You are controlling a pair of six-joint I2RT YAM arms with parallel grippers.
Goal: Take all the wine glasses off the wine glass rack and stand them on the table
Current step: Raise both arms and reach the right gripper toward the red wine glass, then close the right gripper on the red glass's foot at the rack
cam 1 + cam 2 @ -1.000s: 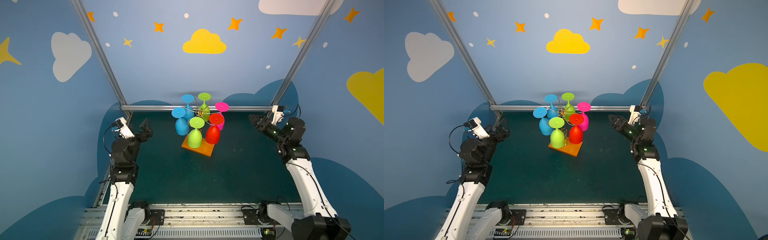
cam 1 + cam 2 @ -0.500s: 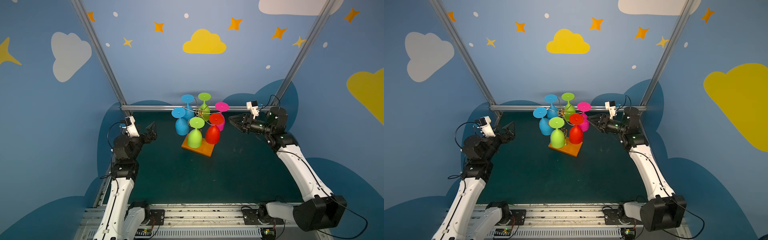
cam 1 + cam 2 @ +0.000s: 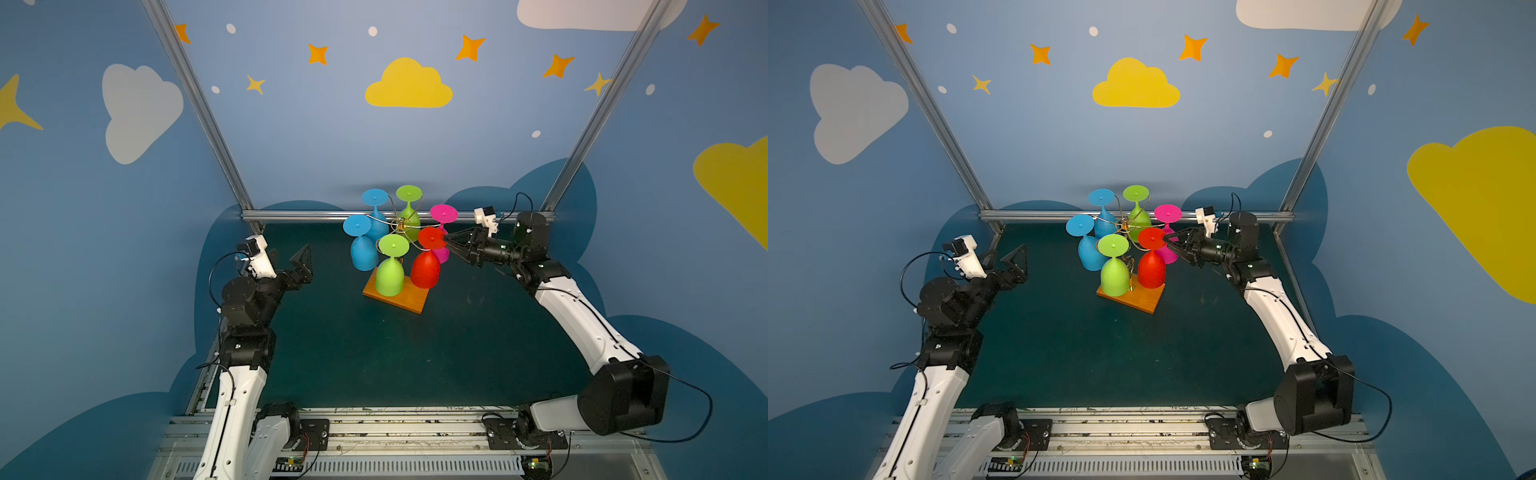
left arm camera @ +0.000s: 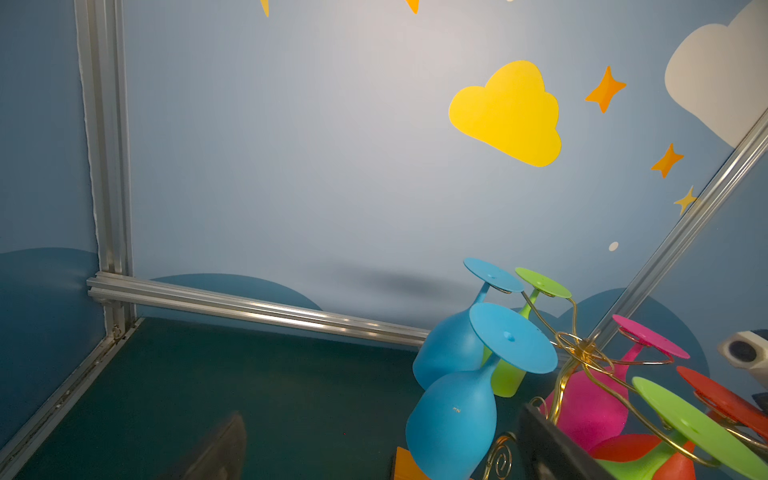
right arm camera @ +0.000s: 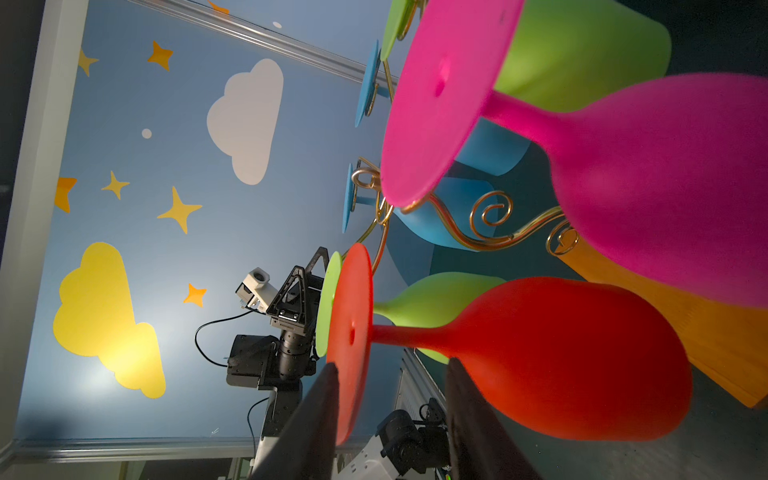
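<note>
here the right claw (image 3: 448,245), jaws apart, straddles the red glass (image 3: 425,268) foot at the rack's (image 3: 397,296) three o'clock; next, pinch and lift. left claw (image 3: 302,262) gapes idle.

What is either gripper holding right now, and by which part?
Nothing yet. The right gripper has its fingers on either side of the red glass's foot, not closed on it. The left gripper is open, away from the rack.

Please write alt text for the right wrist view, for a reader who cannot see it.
Two dark fingers straddle the flat foot of an upside-down red wine glass hanging from a gold wire rack. A pink glass hangs beside it, green and blue glasses behind.
</note>
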